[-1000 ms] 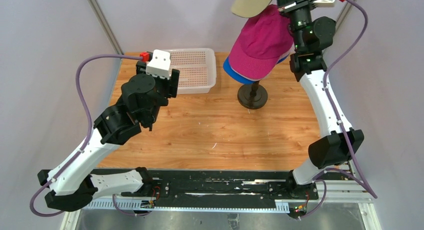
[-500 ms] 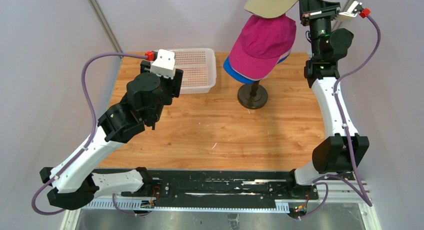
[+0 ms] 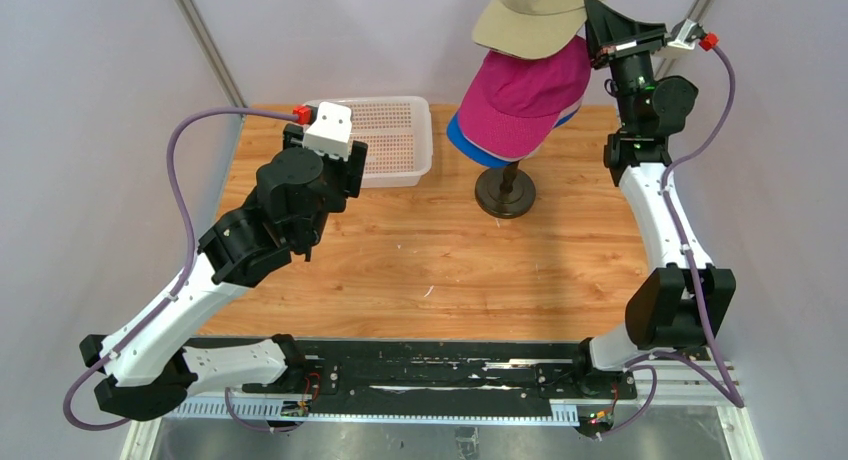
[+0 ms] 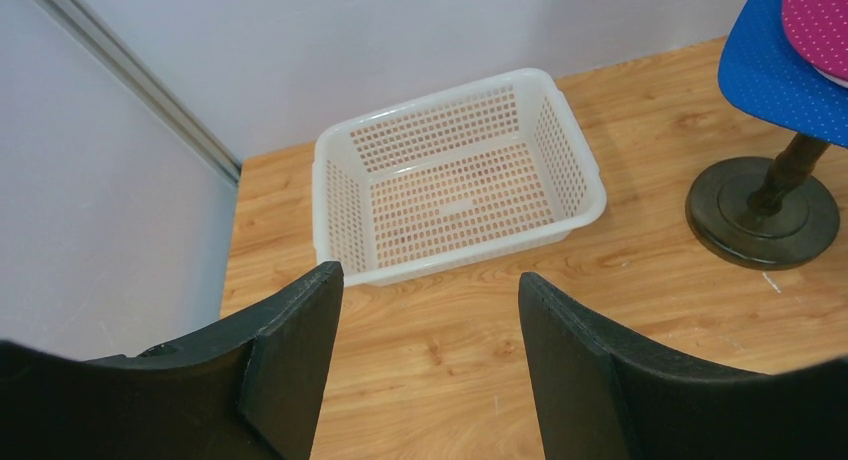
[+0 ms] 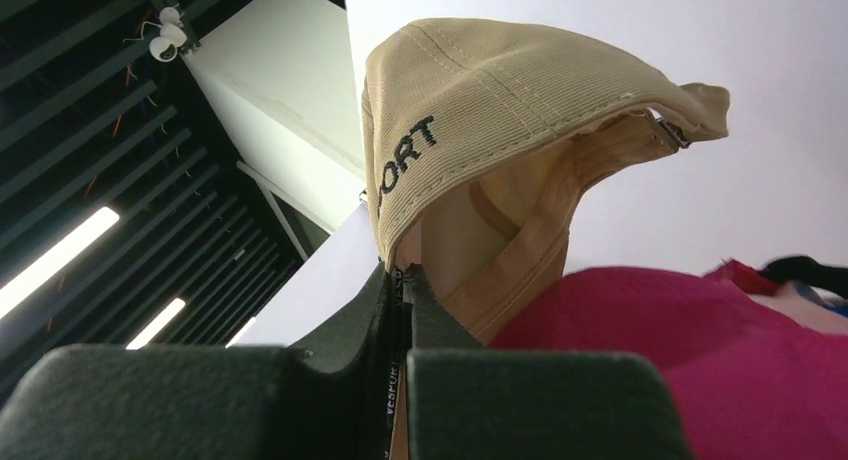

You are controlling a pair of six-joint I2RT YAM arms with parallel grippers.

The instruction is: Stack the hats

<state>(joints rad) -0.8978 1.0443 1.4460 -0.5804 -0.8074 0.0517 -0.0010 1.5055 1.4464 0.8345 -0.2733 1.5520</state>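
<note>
Far left: the left pincer [image 4: 430, 290] hangs over the bench [image 4: 650, 280], jaws spread, grasping nothing.
Next along: one basket [image 4: 335, 210], just beyond it.
Middle: one stand [image 3: 505, 192] carrying the blue cap [image 3: 468, 145] with the magenta cap [image 3: 525, 90] on top; any caps tucked between I can't make out.
Above: the khaki cap [image 3: 535, 15], held over the magenta cap.
Right: the right pincer [image 5: 402, 290], clenched on the khaki cap's side edge.
Doing it well: centre its crown over the magenta one, line up the brims, lower until seated, then release.
Count: three caps plainly seen, two pincers.
</note>
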